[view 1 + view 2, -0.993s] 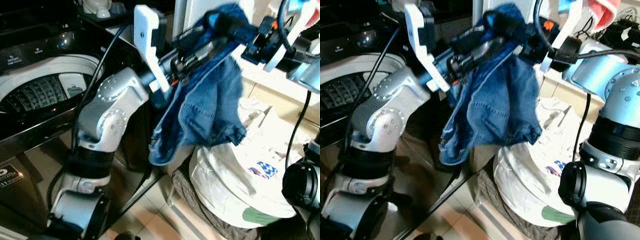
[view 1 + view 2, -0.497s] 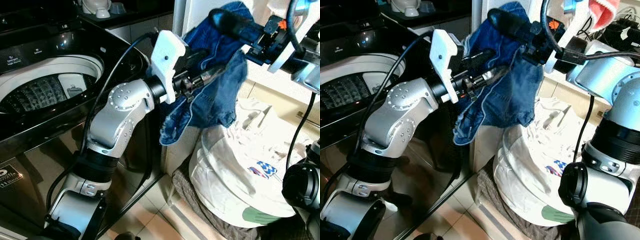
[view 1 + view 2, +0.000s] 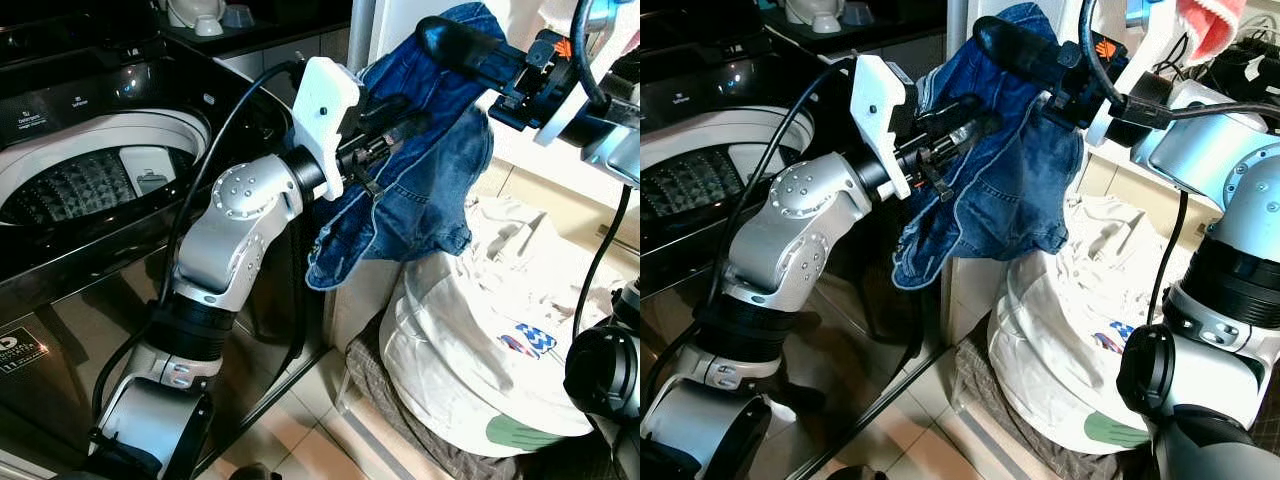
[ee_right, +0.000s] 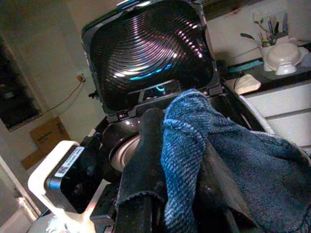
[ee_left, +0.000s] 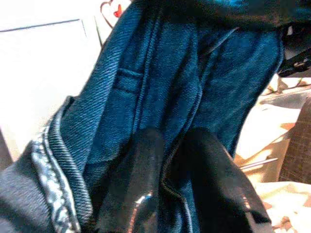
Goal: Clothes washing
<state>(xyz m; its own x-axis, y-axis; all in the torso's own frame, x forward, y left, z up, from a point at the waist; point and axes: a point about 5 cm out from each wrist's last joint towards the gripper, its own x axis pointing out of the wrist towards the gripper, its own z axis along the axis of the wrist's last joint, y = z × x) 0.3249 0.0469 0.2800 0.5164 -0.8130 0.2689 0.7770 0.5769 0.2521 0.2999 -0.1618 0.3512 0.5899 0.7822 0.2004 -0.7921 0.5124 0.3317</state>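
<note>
Left eye view shows, at upper centre, both the left gripper [image 3: 385,135] and the right gripper [image 3: 450,40] clamped on stiff, stitched blue denim jeans [image 3: 420,190] above a rounded white laundry bundle [image 3: 470,350].

The jeans [image 3: 425,180] pinched in the left claw [image 3: 975,125] are mid-blue denim with paler stitched seams and a whitish frayed hem; the cloth draped over the right claw [image 4: 167,160] shows a blue-and-white twill weave. Both claws have black fingers on silver arms, with a white wrist housing [image 3: 325,110]. Below the claws lies a white bundle [image 3: 480,340] printed with a blue-and-red checked mark and a green patch. Beside the left claw, the washing machine [image 3: 90,170] is glossy black with a grey drum.
</note>
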